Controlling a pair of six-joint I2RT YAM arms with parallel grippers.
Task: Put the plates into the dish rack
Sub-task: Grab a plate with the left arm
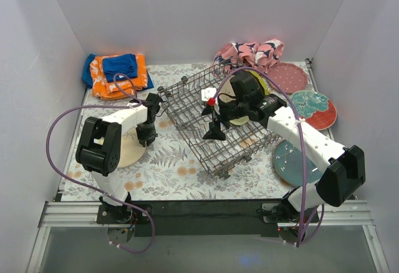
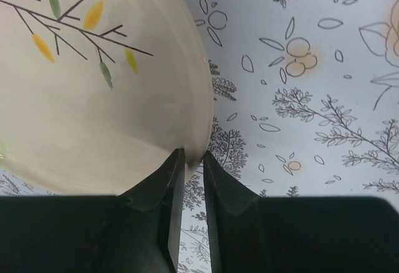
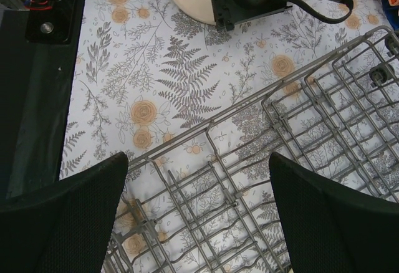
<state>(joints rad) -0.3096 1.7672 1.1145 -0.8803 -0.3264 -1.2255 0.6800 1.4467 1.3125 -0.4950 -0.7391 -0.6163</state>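
The left gripper (image 2: 193, 156) clamps the rim of the cream leaf-sprig plate (image 2: 93, 105), which lies flat near the worktop's (image 1: 168, 161) left edge. Lift slowly, tilt it upright, then slot it between the dish rack (image 1: 187, 108) tines. The right gripper (image 3: 198, 159) gapes above the rack.

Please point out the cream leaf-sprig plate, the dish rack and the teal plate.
Cream leaf-sprig plate (image 2: 93, 111): left wrist view, cream surface.
Dish rack (image 1: 193, 126): top view, wire floor.
Teal plate (image 1: 310, 103): top view, centre.
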